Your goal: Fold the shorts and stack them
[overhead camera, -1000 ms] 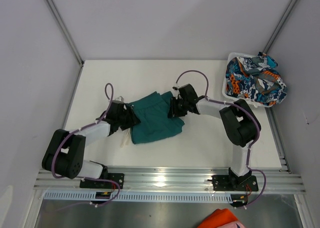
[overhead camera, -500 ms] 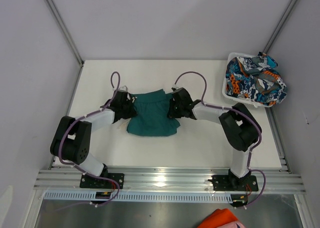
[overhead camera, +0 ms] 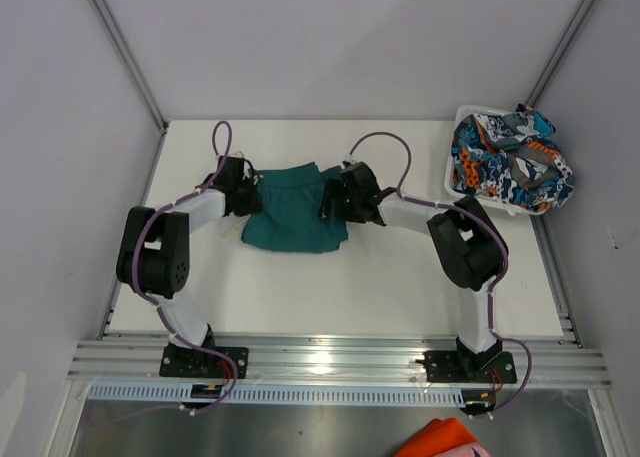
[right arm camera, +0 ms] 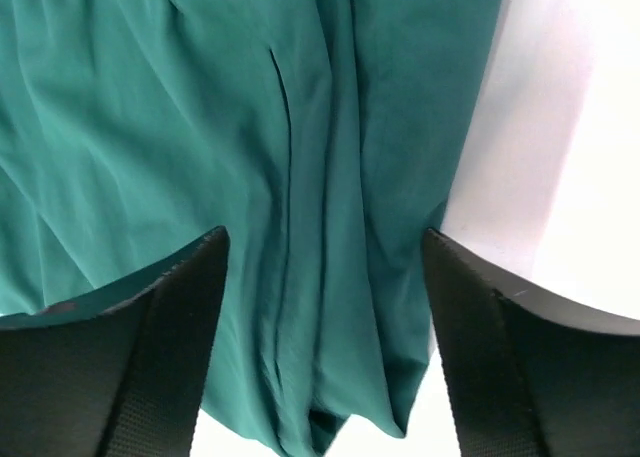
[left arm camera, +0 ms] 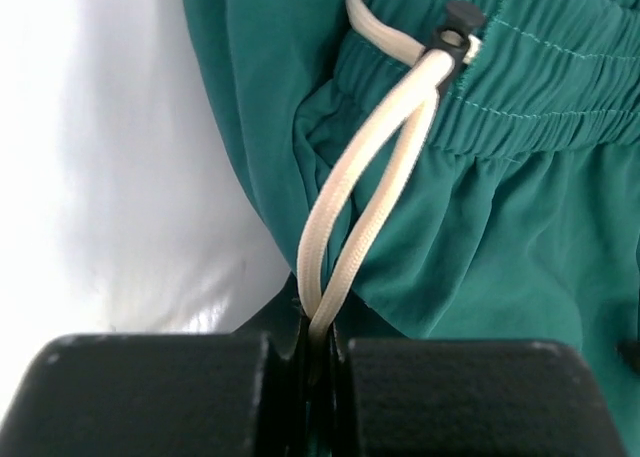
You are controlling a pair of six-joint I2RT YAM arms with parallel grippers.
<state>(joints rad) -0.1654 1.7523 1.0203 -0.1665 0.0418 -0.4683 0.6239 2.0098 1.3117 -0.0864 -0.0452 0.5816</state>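
The teal-green shorts (overhead camera: 292, 210) lie bunched in the middle of the white table (overhead camera: 400, 287), between my two grippers. My left gripper (overhead camera: 246, 191) sits at their left edge, shut on the pale drawstring (left arm camera: 360, 207) and the fabric beside it. The elastic waistband (left arm camera: 520, 87) runs across the top of the left wrist view. At the shorts' right edge my right gripper (overhead camera: 330, 199) stands open, its fingers (right arm camera: 170, 317) spread over folded teal cloth (right arm camera: 330, 197) without pinching it. The printed shorts (overhead camera: 508, 162) lie heaped in the basket at the far right.
A white mesh basket (overhead camera: 456, 177) stands at the table's right rear corner. An orange cloth (overhead camera: 440, 440) shows below the mounting rail (overhead camera: 330, 357) at the bottom. Grey walls close in the left, back and right.
Both grippers carried the teal shorts toward the back of the table. The left gripper closed on the drawstring edge. The right gripper has just opened and let go of the cloth.
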